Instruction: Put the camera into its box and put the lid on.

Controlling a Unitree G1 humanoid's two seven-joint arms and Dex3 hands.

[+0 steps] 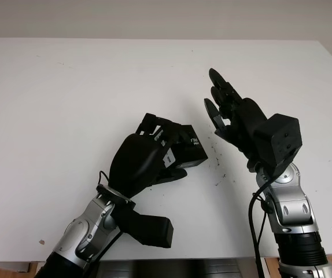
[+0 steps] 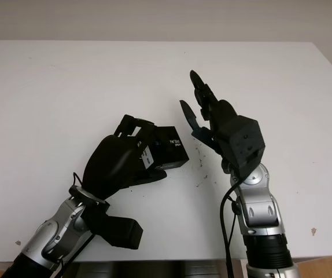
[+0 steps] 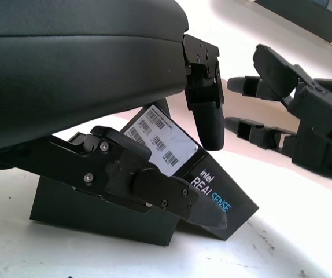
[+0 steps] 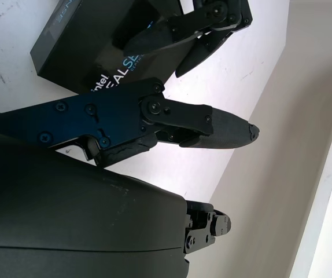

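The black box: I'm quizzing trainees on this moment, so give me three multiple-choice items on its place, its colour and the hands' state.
1. Where is the box?
A. on the table, under the left hand
B. on the floor
C. in the right hand

2. What colour is it?
A. white
B. black
C. red

3. What is the right hand doing?
A. gripping the box
B. open, beside the box
C. pressing a lid

Key: A, the left hand closes over it on the table; B, black with white lettering; B, it holds nothing.

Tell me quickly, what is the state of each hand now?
Left hand: fingers shut on the black box.
Right hand: open, holding nothing, beside the box.
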